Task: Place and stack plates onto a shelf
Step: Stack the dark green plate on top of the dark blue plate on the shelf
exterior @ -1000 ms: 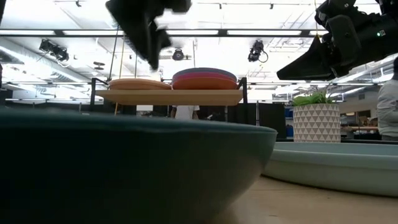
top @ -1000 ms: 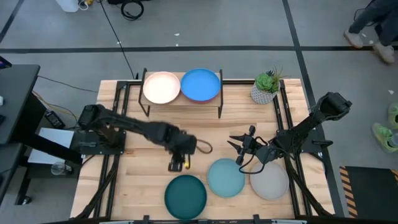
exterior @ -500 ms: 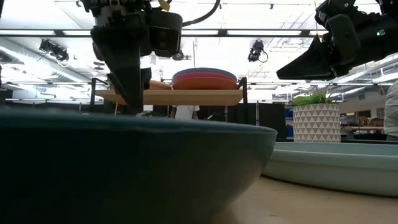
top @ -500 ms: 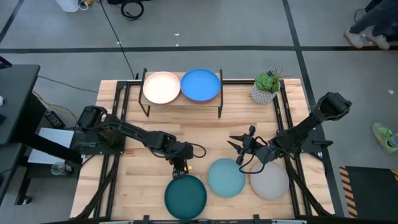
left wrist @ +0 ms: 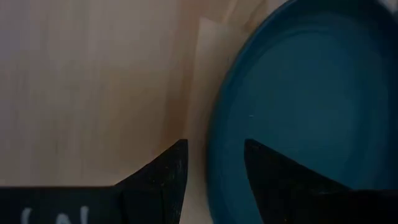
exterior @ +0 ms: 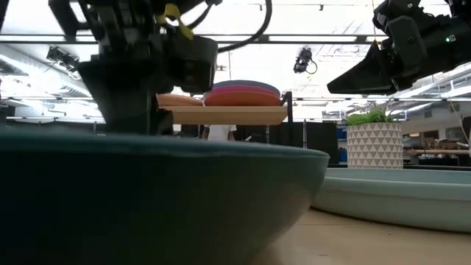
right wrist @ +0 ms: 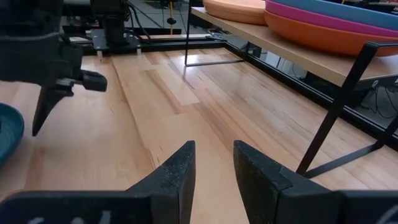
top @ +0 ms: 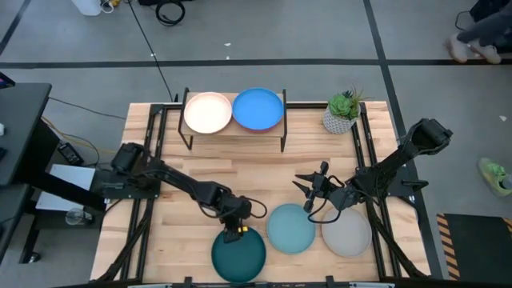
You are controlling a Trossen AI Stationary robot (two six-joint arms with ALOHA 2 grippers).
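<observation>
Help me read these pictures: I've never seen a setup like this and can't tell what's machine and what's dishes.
It is a robot with two dark arms at a wooden table. One camera looks straight down, one sits at table height, and one rides on each wrist. The left gripper is low at the dark teal plate, its open fingers straddling the rim. The right gripper waits open and empty above the table. A light blue plate and a grey plate lie nearby. At the back, the shelf carries two plate stacks, cream and blue on top, beside a potted plant.
</observation>
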